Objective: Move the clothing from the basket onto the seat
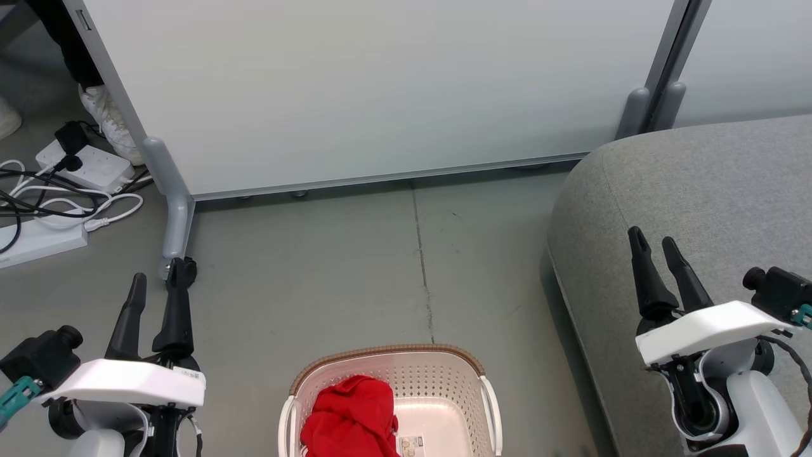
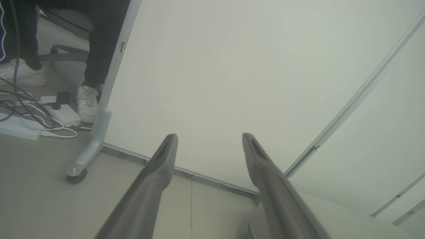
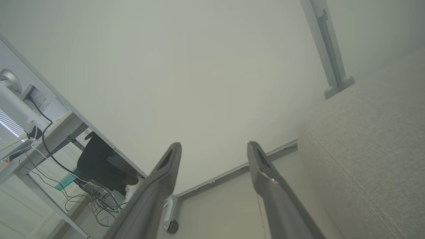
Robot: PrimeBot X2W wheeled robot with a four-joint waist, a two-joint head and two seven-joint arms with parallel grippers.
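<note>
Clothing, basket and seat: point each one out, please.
clothing [image 1: 350,416], head view, middle of the red heap.
basket [image 1: 387,350], head view, brown far rim.
seat [image 1: 698,190], head view, bare grey top.

I am holding my left gripper at the lower left of the head view, its two dark fingers pointing up and standing apart, with nothing between them. I am holding my right gripper at the lower right, a little higher, with its own two leaning slightly to the left, also apart and empty. In each wrist view they are rising from the bottom edge with a wide gap between them.
</note>
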